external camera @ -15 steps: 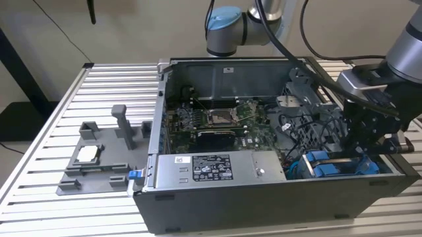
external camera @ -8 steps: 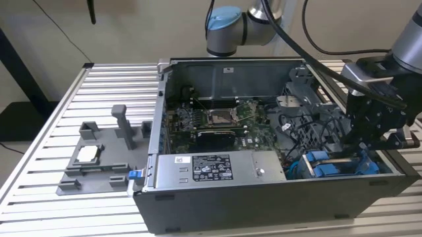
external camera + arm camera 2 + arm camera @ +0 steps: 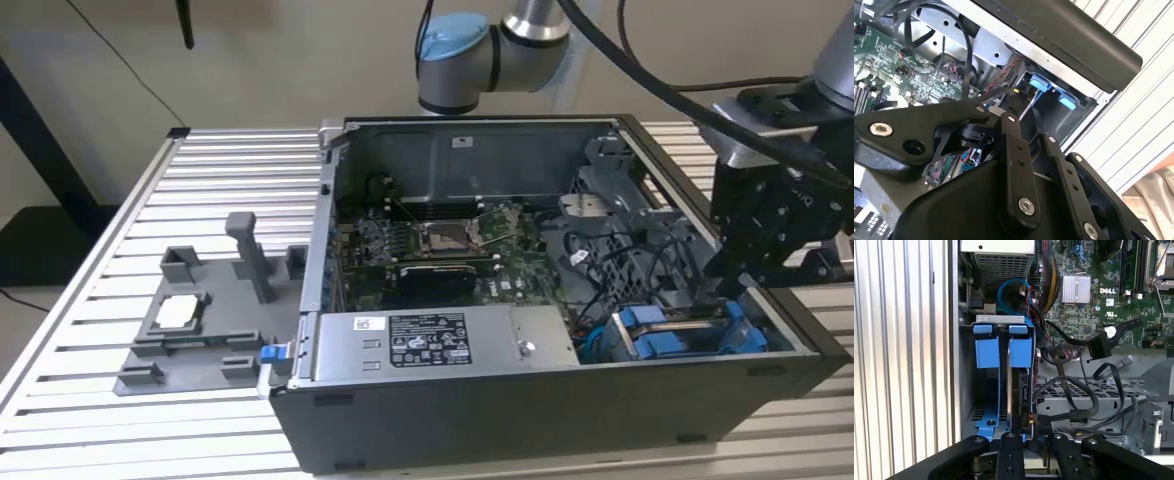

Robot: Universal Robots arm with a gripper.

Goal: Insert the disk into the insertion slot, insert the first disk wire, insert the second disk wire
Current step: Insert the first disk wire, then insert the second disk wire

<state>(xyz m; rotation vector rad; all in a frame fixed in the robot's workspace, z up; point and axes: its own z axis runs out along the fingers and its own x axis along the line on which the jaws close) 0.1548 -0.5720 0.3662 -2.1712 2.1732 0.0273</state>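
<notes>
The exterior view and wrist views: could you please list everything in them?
Open metal computer case: one, dark grey, on the table.
Slatted metal table: one, silver, underneath.
Motherboard: one, green, inside the case.
Labelled power supply box: one, grey, inside the case.
Flat disk in plastic carrier: one, blue-framed, in the case's corner slot.
Loose cables: several, black, beside the disk.
Plastic fixture plate: one, grey, exterior view's left of the case.
Robot arm: one, grey and blue, behind the case.
Gripper: one, black, above the disk.
</notes>
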